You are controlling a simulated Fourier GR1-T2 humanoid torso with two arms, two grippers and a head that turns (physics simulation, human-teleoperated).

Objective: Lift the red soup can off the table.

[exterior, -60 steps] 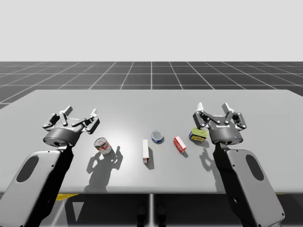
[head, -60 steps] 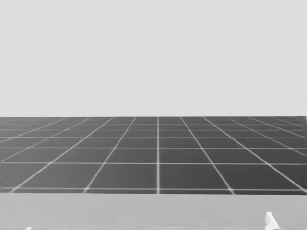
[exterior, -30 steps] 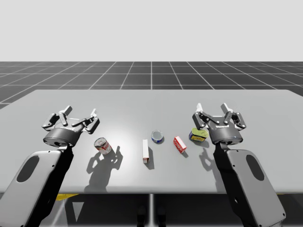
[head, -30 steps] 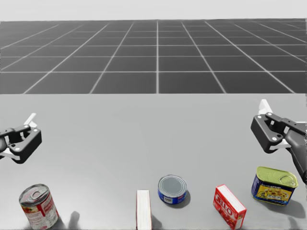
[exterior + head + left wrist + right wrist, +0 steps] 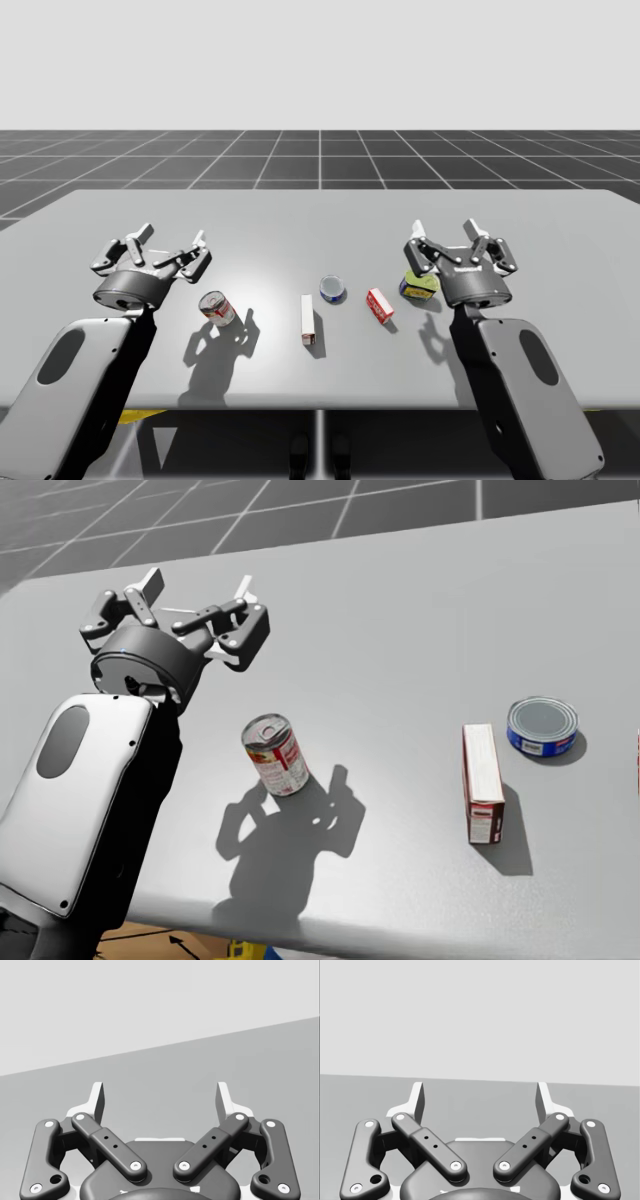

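Red can (image 5: 277, 755) stands on table (image 5: 300, 220), near left end effector (image 5: 198, 592) on its inner side, not touching. Left end effector hovers spread, nothing between fingers. Right end effector (image 5: 447, 233) spread too, empty, beside green-topped tin (image 5: 420, 284).

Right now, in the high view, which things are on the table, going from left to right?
red soup can, white box, blue can, red box, yellow-green can
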